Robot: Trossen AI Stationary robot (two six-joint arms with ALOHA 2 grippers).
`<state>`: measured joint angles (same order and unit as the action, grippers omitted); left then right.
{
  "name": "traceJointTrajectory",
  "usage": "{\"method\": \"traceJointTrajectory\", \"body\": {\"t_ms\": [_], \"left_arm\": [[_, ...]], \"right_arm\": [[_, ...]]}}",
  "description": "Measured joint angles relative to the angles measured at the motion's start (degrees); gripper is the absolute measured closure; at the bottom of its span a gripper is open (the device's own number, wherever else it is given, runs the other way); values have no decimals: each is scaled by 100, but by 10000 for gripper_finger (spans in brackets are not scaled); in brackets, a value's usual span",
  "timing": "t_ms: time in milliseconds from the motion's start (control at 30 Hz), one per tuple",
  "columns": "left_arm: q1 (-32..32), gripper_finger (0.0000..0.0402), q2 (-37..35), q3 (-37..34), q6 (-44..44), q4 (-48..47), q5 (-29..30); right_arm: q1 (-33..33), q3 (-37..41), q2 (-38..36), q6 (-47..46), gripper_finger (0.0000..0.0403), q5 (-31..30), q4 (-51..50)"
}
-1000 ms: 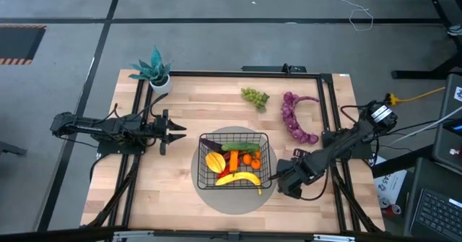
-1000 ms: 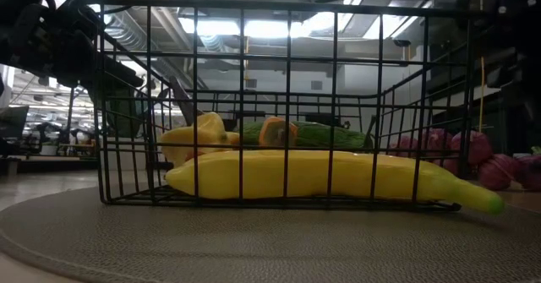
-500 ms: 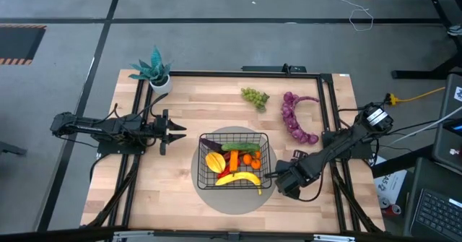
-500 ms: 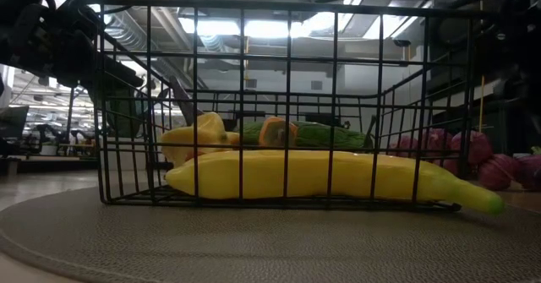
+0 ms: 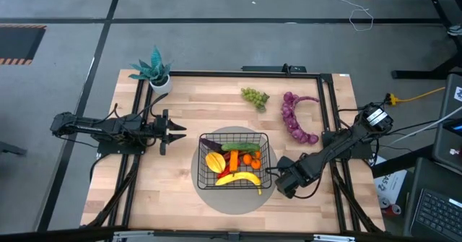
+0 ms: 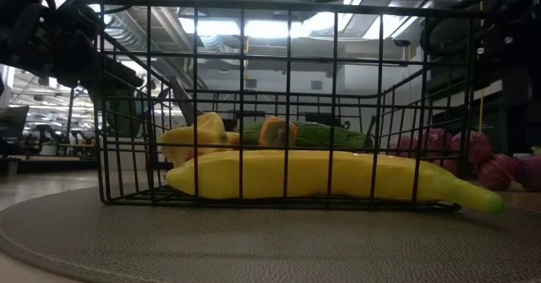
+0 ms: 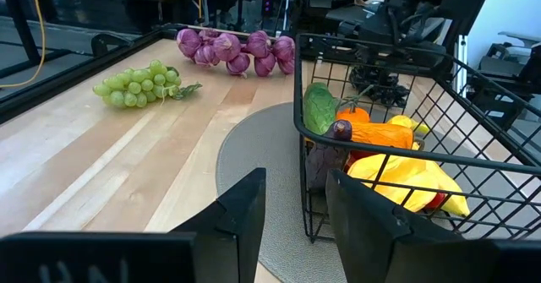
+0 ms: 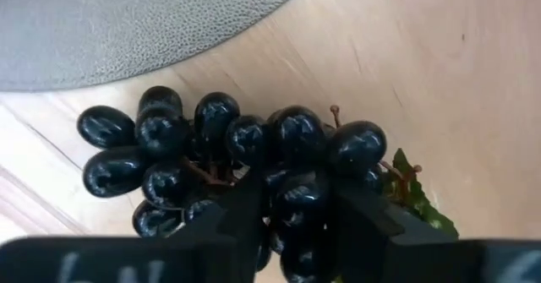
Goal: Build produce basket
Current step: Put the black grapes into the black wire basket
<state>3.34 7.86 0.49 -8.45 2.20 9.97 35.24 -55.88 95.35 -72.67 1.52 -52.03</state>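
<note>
- While my right gripper (image 8: 292, 211) hangs low over the tabletop just off the basket's (image 5: 267, 171) right side, the dark grapes (image 8: 245, 160) lie directly under and between my fingers (image 8: 241, 211), on bare wood at the rim of the grey mat (image 8: 127, 21).
- Judging from my right wrist view, the bunch runs crosswise to my fingers, long axis from side to side, stem and green leaf (image 8: 418, 194) at one end; the fingers straddle its middle.
- My right jaws are partly spread with a berry or two in the gap; I cannot tell whether they already pinch or only bracket the bunch.
- My right arm is plainly the nearer one. My left gripper (image 5: 173, 132) waits well off to the basket's left, level above the table, fingers (image 7: 245, 211) apart with nothing between them.
- Glossy, near-black round berries, clustered tight on thin brown stalks: I would expect them to squirm under a pinch, so a bite across the middle seems the safer hold.
- From here the basket lies to the left of the grapes, so the carry is short: up, over the wire wall, down among the banana (image 5: 238, 178), the cucumber (image 5: 240, 147) and the oranges (image 5: 250, 159).
- Green grapes (image 5: 254, 95) and a string of red onions (image 5: 294, 119) sit on the far side of the table, not yet loaded.
</note>
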Motion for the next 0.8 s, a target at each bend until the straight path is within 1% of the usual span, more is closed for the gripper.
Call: {"method": "traceJointTrajectory", "body": {"t_ms": [133, 333, 567, 800], "left_arm": [[1, 280, -1, 0, 1, 0, 0], [0, 280, -1, 0, 0, 0, -1], [-1, 280, -1, 0, 0, 0, -1], [-1, 280, -2, 0, 0, 0, -1]], "right_arm": [[0, 0, 0, -85, 316, 9, -6], [0, -70, 9, -63, 332, 26, -171], [7, -379, 20, -55, 335, 73, -855], [4, -989, 17, -37, 336, -40, -1953]]}}
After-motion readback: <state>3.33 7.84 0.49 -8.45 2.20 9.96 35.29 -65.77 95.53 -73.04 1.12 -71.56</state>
